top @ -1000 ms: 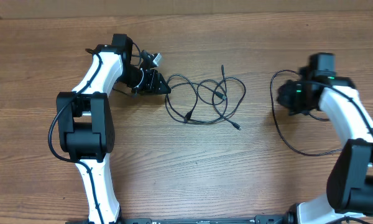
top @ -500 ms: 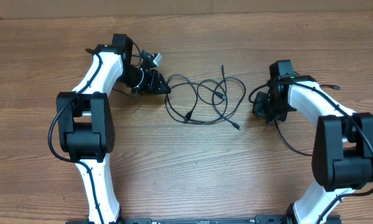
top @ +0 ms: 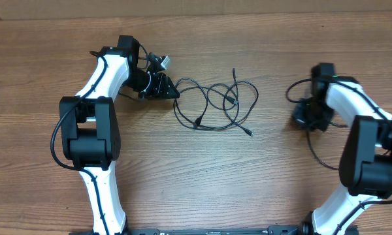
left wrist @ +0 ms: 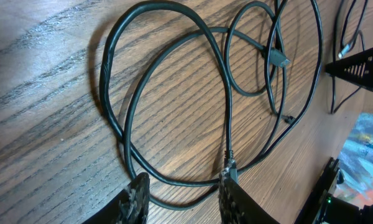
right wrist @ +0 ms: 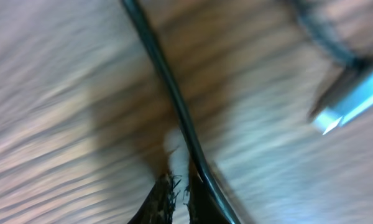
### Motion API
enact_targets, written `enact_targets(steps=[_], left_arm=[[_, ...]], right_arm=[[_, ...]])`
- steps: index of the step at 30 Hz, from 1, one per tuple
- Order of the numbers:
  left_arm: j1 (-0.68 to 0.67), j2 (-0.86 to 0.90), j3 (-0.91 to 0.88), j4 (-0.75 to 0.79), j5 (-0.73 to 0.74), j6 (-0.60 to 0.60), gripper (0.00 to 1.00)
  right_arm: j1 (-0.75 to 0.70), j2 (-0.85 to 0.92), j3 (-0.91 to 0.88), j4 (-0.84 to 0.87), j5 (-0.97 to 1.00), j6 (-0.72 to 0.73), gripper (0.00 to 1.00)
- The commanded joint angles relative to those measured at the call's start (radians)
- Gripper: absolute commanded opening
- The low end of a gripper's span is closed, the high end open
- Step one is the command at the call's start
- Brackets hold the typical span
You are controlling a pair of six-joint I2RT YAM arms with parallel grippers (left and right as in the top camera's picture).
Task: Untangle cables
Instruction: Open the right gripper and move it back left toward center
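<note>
The cables (top: 215, 104) lie as a loose black tangle of loops mid-table, with small plug ends (top: 250, 134) sticking out. My left gripper (top: 174, 93) sits at the tangle's left edge. In the left wrist view it (left wrist: 185, 178) is open, and two cable strands (left wrist: 104, 68) run on the wood just ahead of the fingertips, with nothing clamped. A separate black cable (top: 288, 92) curves around my right gripper (top: 302, 117). The blurred right wrist view shows that gripper (right wrist: 181, 180) shut, with this cable (right wrist: 176, 106) running along the outside of its right finger.
Both white arms reach in from the near edge, left (top: 91, 124) and right (top: 369, 150). A pale wall strip (top: 196, 8) borders the far side of the table. A blurred pale-blue thing (right wrist: 348, 102) shows in the right wrist view.
My right arm swung left toward the tangle, then back right. The separate cable shifted with it. The left arm and the tangle stayed put.
</note>
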Motion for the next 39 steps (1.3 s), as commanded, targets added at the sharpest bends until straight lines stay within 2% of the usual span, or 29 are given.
enact_targets(steps=[1, 14, 23, 29, 35, 38, 39], left_arm=[[-0.008, 0.005, -0.005, 0.000, 0.001, -0.008, 0.37], [-0.008, 0.005, -0.005, 0.000, 0.001, -0.008, 0.37], [-0.008, 0.005, -0.005, 0.001, 0.001, -0.008, 0.37], [-0.008, 0.005, -0.005, 0.001, 0.001, -0.008, 0.37], [-0.008, 0.005, -0.005, 0.000, 0.001, -0.008, 0.38], [-0.008, 0.005, -0.005, 0.000, 0.001, -0.008, 0.38], [-0.008, 0.005, -0.005, 0.000, 0.001, -0.008, 0.37]], right_arm=[[-0.082, 0.081, -0.046, 0.016, 0.121, 0.006, 0.08], [-0.209, 0.081, -0.046, 0.187, 0.123, 0.007, 0.09], [-0.193, 0.081, -0.046, 0.187, -0.163, 0.006, 0.20], [-0.150, 0.081, -0.047, 0.167, -0.328, 0.006, 0.41], [-0.048, 0.081, -0.047, 0.165, -0.333, 0.007, 0.58], [0.002, 0.081, -0.047, 0.166, -0.333, 0.007, 0.69], [0.017, 0.081, -0.047, 0.166, -0.333, 0.007, 0.77]])
